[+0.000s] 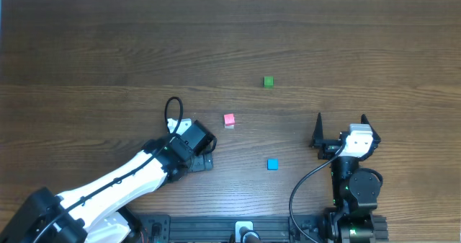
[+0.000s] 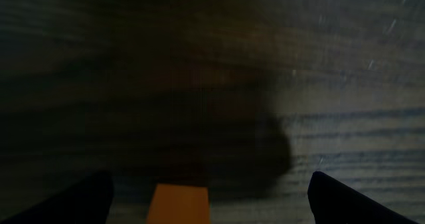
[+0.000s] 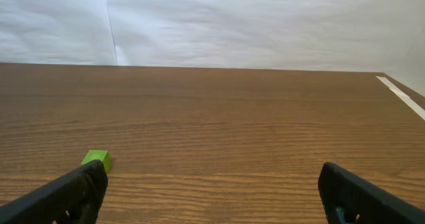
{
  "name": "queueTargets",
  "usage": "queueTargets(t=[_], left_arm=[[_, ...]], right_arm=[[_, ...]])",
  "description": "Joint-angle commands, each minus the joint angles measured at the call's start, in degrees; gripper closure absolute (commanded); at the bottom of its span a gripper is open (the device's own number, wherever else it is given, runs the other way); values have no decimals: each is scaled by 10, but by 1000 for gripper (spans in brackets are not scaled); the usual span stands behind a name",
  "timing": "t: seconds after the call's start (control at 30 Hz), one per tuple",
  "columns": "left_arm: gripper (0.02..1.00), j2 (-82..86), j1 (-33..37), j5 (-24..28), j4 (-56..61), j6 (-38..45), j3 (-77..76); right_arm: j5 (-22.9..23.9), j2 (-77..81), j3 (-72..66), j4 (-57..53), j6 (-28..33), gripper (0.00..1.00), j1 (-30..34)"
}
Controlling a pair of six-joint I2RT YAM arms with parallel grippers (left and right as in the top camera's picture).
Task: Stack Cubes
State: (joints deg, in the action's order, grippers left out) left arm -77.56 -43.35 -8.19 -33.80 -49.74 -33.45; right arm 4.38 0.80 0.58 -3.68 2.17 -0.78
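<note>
A green cube (image 1: pixel 268 81) lies farthest up the table, a pink cube (image 1: pixel 229 119) sits in the middle, and a blue cube (image 1: pixel 272 164) lies nearer the arm bases. My left gripper (image 1: pixel 201 161) points down close to the wood, left of the pink cube. In the left wrist view the left gripper (image 2: pixel 209 183) is open, and an orange cube (image 2: pixel 178 205) lies between its spread fingers, touching neither. My right gripper (image 1: pixel 341 127) stands open and empty at the right. The right wrist view has the right gripper (image 3: pixel 212 174) facing bare table and the wall, the green cube (image 3: pixel 97 160) off to the left.
The wooden table (image 1: pixel 108 48) runs wide and bare to the far side. A white wall (image 3: pixel 265 24) rises behind its far edge, and a pale tape strip (image 3: pixel 402 94) marks the wood at the right. The left arm's cable (image 1: pixel 171 109) loops above its wrist.
</note>
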Motion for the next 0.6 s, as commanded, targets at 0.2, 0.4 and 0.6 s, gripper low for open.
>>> queueTargets(t=[0.2,0.4,0.6], left_arm=[[82,-12,2,43,-23,13,6],[159,-12,2,43,-39,13,6],[428,-12,2,43,-39,13,6]], right_arm=[[-5,-5,-3,-2,2,7,3],[-5,-5,-3,-2,2,7,3],[-5,-5,-3,-2,2,9,3]])
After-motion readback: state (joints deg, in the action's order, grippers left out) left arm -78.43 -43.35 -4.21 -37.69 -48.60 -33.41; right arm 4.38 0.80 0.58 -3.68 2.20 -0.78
